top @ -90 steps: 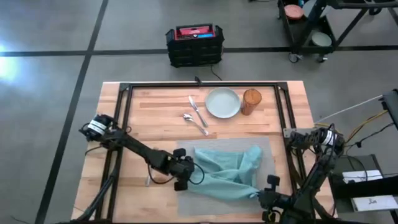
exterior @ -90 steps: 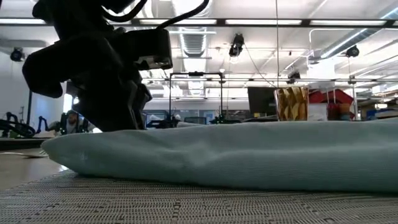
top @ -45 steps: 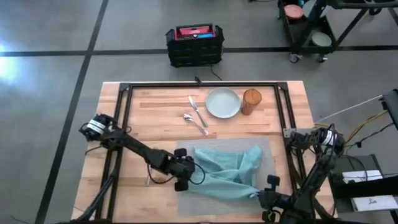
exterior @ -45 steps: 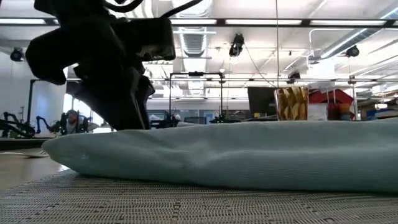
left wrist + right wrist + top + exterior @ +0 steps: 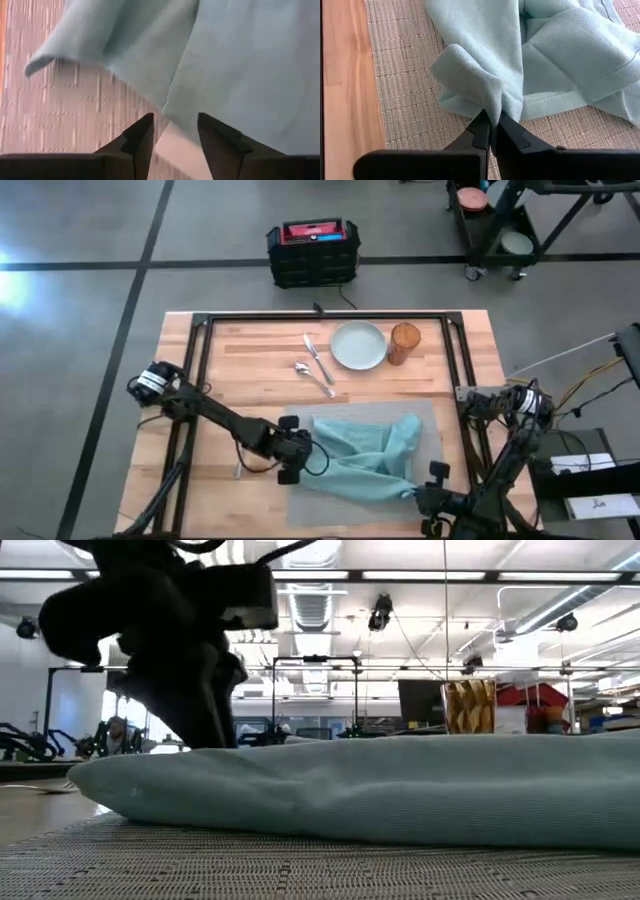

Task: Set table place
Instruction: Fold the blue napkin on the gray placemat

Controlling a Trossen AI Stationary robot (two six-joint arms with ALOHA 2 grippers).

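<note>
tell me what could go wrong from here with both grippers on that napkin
1. The right gripper is shut on a corner of the teal napkin; if it pulls while the open left gripper has no hold at the far edge, the crumpled cloth may bunch further instead of spreading.
2. The napkin lies on the grey placemat, so dragging it could shift the mat across the table.
3. Knife, spoon, plate and glass are not yet placed.
</note>
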